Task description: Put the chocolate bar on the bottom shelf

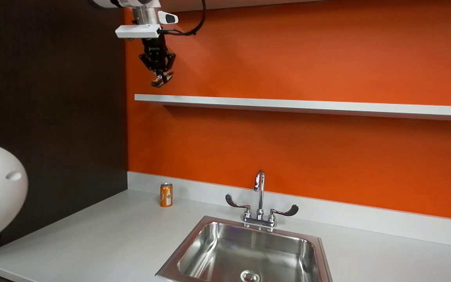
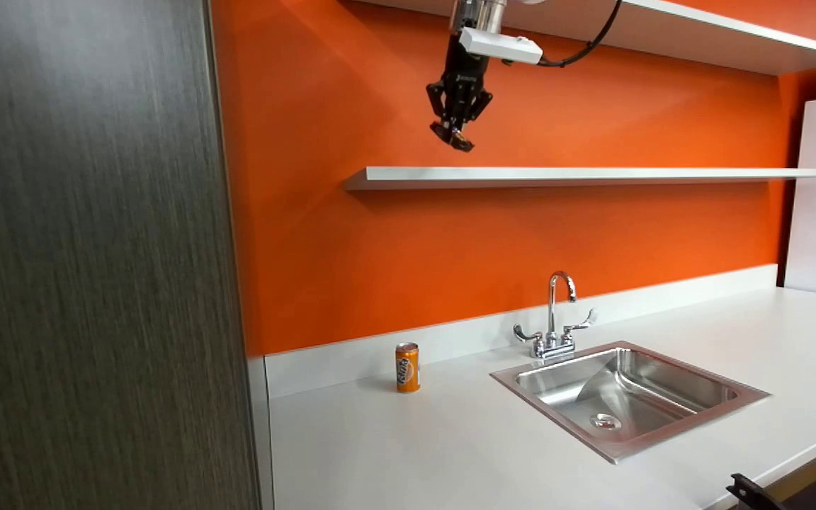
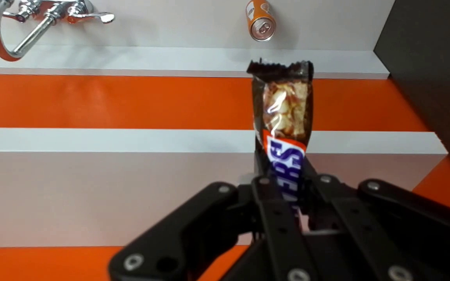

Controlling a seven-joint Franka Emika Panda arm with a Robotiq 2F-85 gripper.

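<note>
Above the bottom shelf point(image 1: 307, 104) — chocolate bar point(image 3: 285, 132) pinched in the tool point(image 3: 284, 168).

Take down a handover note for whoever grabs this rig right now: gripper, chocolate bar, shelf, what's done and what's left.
Gripper: shut on the chocolate bar.
Bar: in mid-air; in both exterior views it shows above the front edge of the bottom shelf. Whether it is over the shelf or in front of it, I can't tell.
Done: bar grasped.
Left: placing it; probably position it over the shelf, lower, release, back off.
Orange can: standing on the counter, not part of this job.
</note>
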